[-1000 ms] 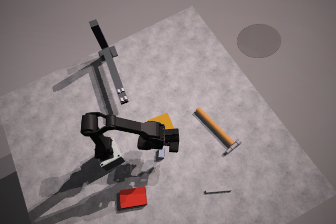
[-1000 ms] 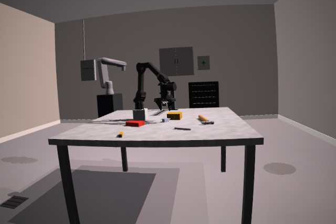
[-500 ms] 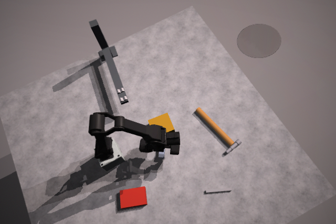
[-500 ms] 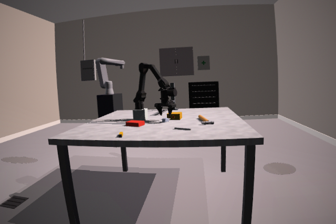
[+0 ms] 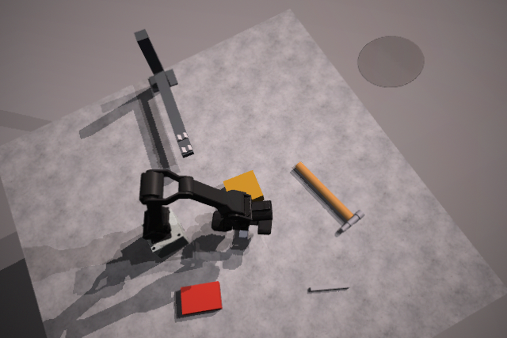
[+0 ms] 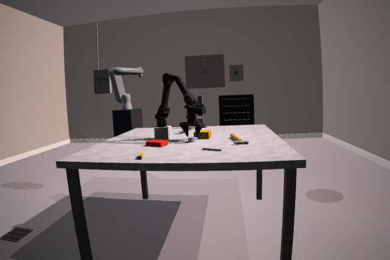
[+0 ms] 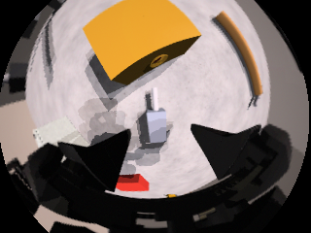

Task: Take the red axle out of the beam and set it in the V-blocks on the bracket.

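The orange beam sits on the table. A round hole with a dark red centre, apparently the axle's end, shows in its side face. The bracket reaches over the table at the back left; its pale V-blocks look empty. My gripper is wide open and empty, pointing down over a small light-blue block with a thin white pin that points towards the beam. Contact cannot be told.
A red box lies on the table's near-left side. A hammer lies right of the beam. A thin dark rod and a small yellow item lie nearer the front edge.
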Action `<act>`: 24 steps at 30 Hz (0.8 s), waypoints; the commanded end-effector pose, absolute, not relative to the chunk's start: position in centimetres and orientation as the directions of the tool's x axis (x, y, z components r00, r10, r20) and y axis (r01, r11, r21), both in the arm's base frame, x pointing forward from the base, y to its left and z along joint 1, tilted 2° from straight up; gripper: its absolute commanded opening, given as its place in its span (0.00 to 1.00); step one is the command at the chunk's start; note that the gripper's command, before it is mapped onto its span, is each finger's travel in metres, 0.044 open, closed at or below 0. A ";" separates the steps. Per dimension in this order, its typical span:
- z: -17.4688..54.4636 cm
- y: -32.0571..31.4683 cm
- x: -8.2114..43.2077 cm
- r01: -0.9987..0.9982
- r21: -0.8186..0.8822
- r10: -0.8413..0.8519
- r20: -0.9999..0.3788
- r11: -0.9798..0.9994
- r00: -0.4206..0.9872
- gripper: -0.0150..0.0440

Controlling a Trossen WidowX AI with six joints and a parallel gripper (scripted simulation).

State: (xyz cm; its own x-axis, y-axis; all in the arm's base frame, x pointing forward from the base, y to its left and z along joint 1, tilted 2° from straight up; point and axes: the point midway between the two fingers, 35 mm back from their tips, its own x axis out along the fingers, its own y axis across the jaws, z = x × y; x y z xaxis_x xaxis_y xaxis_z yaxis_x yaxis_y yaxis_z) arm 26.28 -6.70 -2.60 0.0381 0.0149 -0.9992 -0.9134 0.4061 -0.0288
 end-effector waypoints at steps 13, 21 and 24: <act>-5.2 -6.5 25.9 -0.914 -0.012 0.022 -0.999 0.405 0.023 1.00; -5.2 -6.5 25.9 -0.914 -0.012 0.022 -0.999 0.405 0.023 0.64; -5.2 -6.5 25.9 -0.914 -0.012 0.022 -0.999 0.405 0.023 0.51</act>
